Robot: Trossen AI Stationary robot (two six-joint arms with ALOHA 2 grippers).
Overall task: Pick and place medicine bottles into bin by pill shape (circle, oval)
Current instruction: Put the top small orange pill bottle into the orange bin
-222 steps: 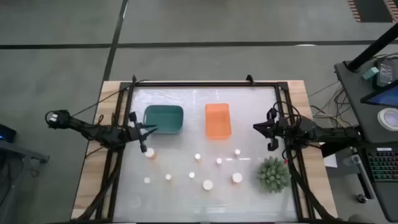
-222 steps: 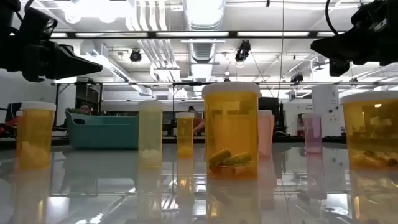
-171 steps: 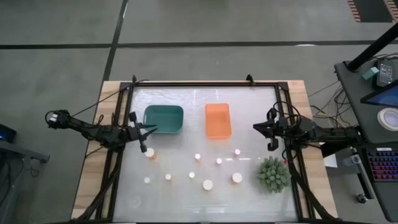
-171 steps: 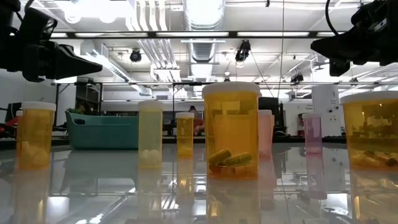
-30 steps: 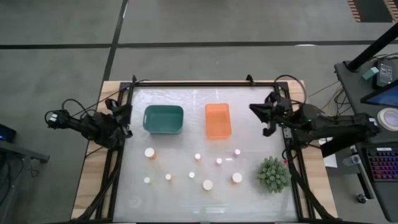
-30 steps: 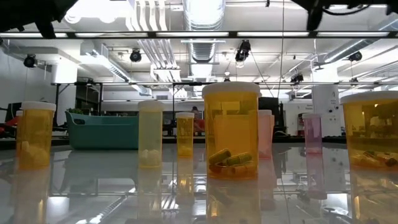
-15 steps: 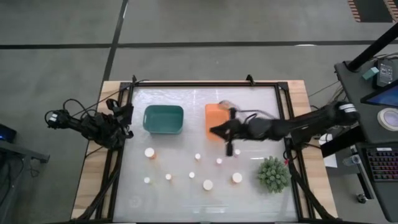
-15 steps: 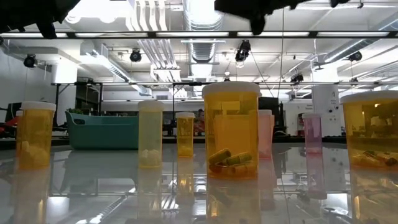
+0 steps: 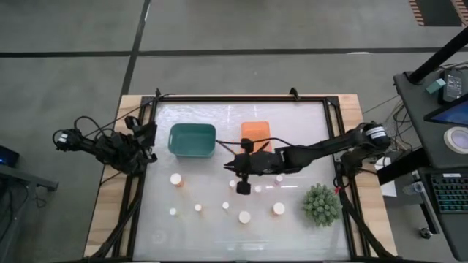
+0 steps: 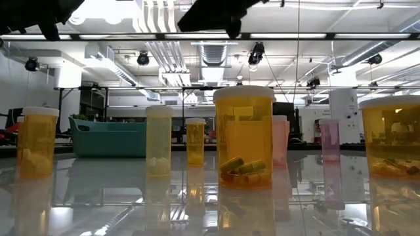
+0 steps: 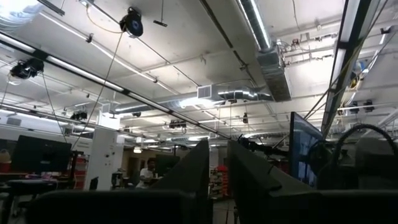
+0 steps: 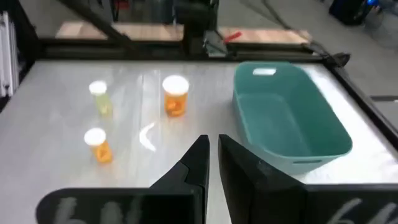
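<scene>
The right gripper point(image 9: 232, 166) is reaching across the middle of the table point(image 9: 292, 226), its 2 fingers pressed nearly together and holding nothing, hovering beside a white-capped medicine bottle point(image 9: 232, 184) at about 6 o'clock from it. The other bottles are standing loose across the near half of the table, none yet in the green bin point(image 9: 192, 140) at 10 o'clock or the orange bin point(image 9: 257, 131) at 1 o'clock. To grasp well, the fingers are probably needing to spread first, then lower squarely around 1 bottle without knocking its neighbours, while the left gripper point(image 11: 217, 177), fingers almost together, is waiting at the table's left edge.
</scene>
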